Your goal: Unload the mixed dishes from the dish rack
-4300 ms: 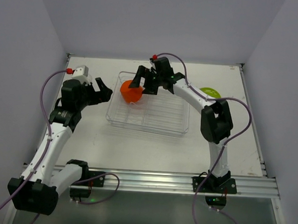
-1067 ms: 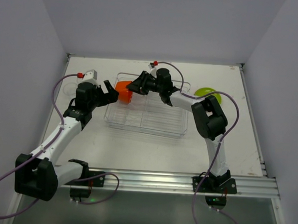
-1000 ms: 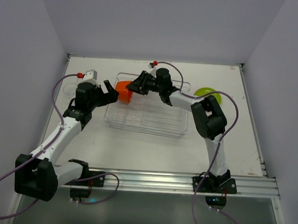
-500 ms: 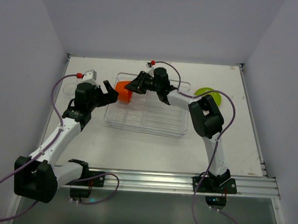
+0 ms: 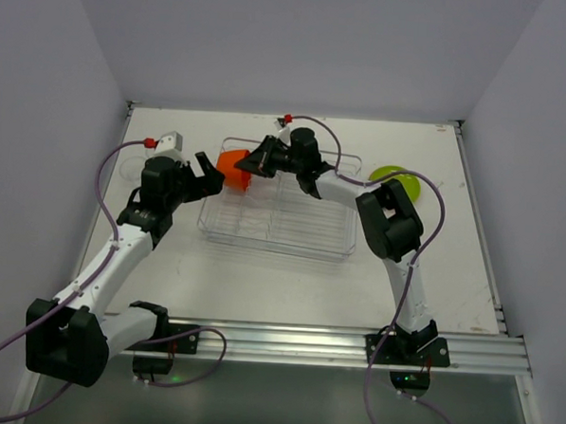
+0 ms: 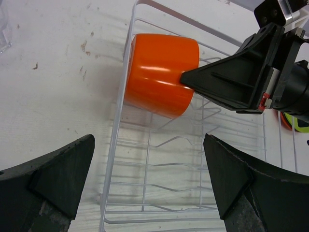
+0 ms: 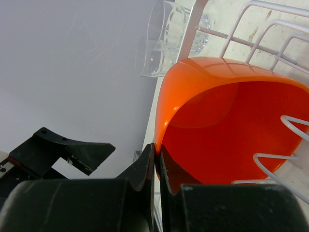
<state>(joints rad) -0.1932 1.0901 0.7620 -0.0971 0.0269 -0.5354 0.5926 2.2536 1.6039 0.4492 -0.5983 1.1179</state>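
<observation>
The right claw [image 7: 155,155] has its two fingers pinched tight on the rim of the orange cup [image 6: 161,75], one finger inside the mouth and one outside. The cup is tipped on its side at the far left corner of the dish rack [image 5: 272,245], mouth towards the right arm and base pointing out past the rack's left wall. I can't tell from here whether it hangs clear of the wires or rests on them.

The left claw [image 5: 204,170] is spread wide with nothing in it. It hovers just beside the rack's left edge, facing the cup's base and not touching it.

On the bench [image 5: 260,287], a lime-green plate [image 5: 397,180] lies to the right of the rack. Clear tumblers [image 7: 166,38] stand off to the left beyond the cup. From above I see no other dish among the wires, so this looks like one of the last pieces to come out.

The step in hand looks like taking the cup out of the rack, possibly by passing it across to the waiting left claw. If so, the left claw needs to come in around the cup's body and close before the right one lets go. A grip on a thin rim can let the cup swing, so the lift wants to be slow.
</observation>
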